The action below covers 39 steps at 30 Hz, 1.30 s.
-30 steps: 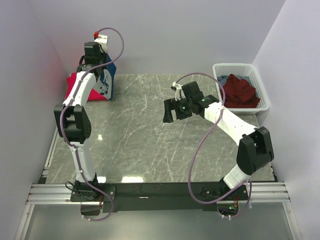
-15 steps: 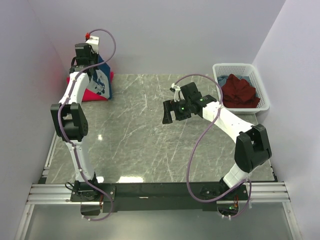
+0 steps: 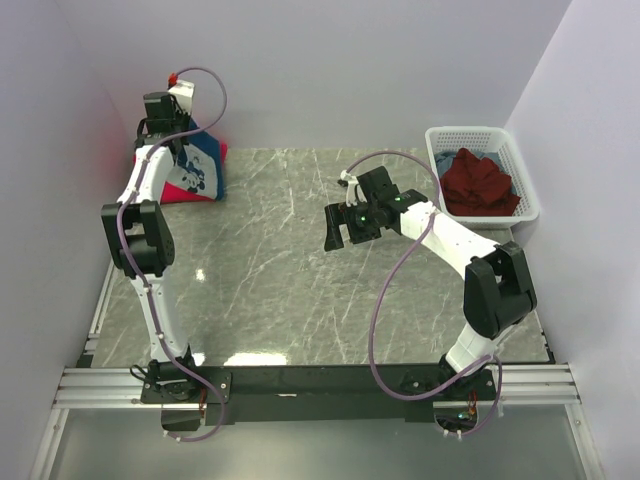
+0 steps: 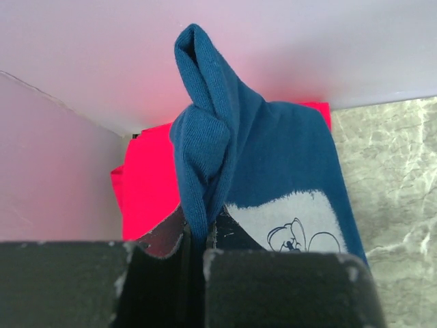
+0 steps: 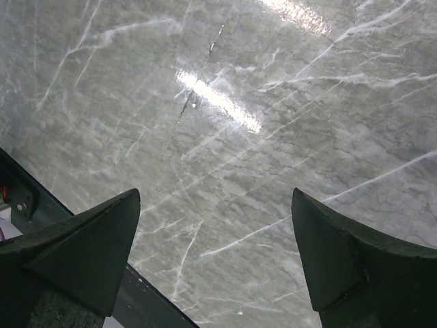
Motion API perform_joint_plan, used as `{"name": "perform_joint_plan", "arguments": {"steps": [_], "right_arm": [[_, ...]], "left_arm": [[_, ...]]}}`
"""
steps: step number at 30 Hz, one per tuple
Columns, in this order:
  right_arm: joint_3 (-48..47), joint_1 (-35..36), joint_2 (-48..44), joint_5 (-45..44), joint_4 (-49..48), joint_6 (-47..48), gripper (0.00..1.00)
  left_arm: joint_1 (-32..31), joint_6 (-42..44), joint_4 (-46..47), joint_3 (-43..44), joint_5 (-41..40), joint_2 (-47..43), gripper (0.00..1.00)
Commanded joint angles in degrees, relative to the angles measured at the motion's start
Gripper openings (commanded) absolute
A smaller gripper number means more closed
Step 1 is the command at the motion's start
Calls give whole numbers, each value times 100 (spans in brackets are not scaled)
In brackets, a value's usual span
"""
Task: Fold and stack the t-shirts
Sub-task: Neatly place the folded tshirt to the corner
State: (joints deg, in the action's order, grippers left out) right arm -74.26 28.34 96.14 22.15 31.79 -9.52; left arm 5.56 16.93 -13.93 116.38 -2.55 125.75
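Left tool (image 4: 196, 247) pinching navy t-shirt (image 4: 273, 164) | pink-red shirt (image 4: 147, 191) partly hidden behind

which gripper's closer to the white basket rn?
Right. The right gripper hovers open over the table, apart from the basket. The left gripper is across the table at the far left corner, shut on the navy shirt.
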Motion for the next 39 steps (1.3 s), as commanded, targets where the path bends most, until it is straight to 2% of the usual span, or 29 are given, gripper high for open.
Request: {"name": "perform_joint_plan", "arguments": {"steps": [1,15,24,27,28,31,36,38,39], "right_arm": [[-264,-4,28,35,3,-6,98],[-300,14,116,-35,46,20,98],[-273,23,81,-44,64,46,98],[-291,23,28,-70,81,47,98],[-300,23,10,-88,90,47,98],[-308,23,-86,-123,117,64,98],[-387,-30,-323,-203,205,134,98],[-379,-100,-429,-185,222,178,98],[-379,-205,-542,-176,231,205,98]], "left_arm": [[120,241,479,368,123,45,0],[270,750,646,491,53,450,0],[410,1181,699,877,-114,880,2],[437,1172,611,940,-228,881,32],[437,1190,620,818,-298,794,46],[480,1155,673,606,-404,504,69],[674,927,147,868,-186,90,76],[753,795,-433,1018,95,-217,96],[771,716,-635,1027,384,-340,99]]}}
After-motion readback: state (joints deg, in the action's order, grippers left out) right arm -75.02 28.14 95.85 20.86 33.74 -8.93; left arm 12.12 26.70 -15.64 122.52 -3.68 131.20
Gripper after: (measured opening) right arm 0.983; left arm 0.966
